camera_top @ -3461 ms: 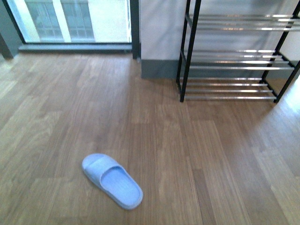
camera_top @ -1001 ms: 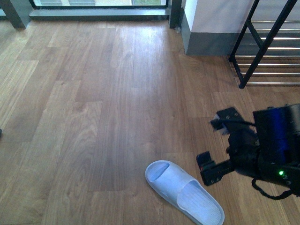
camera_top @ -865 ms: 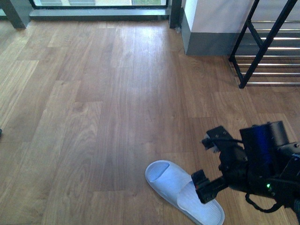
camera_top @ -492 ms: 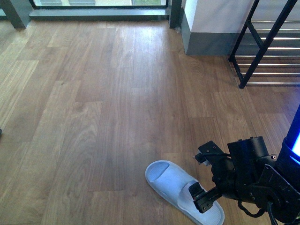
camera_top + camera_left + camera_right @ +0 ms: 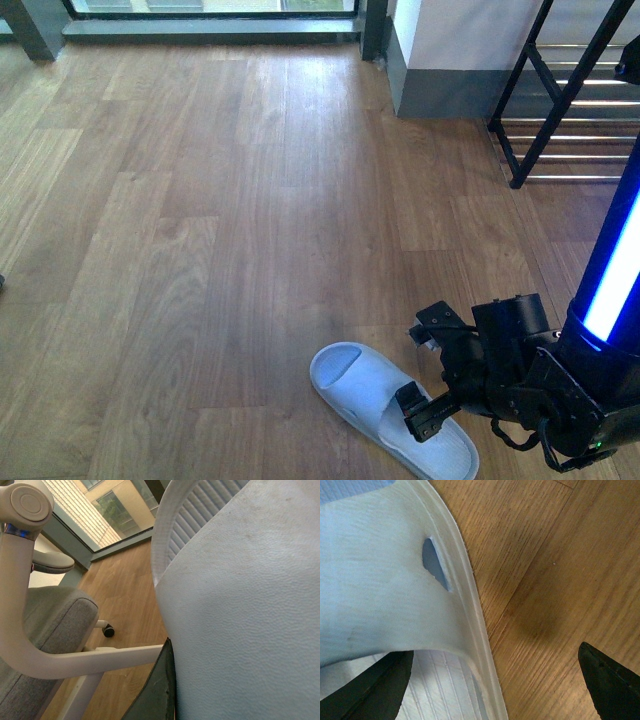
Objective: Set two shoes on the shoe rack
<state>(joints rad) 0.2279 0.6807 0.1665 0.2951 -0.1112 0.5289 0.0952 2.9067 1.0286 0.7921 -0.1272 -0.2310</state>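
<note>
pale blue slide (image 5: 365,390) on floor (image 5: 200,250); right hand (image 5: 424,372) open astride its edge.

The right arm (image 5: 540,395) is matt black, built of chunky, angular housings with rounded joints. Its upper link (image 5: 612,280) carries a long strip that glows bright blue with a white core. Thin black cables (image 5: 520,440) loop beneath the wrist housing, and a small green light (image 5: 597,445) shines on the lower casing. The right claw (image 5: 423,370) has two black, blocky fingers (image 5: 412,412). Seen close, its fingertips (image 5: 607,672) are dark, smooth and tapered. Of the left claw (image 5: 161,687) only a dark grey, wedge-shaped sliver with a faintly scuffed surface shows.
</note>
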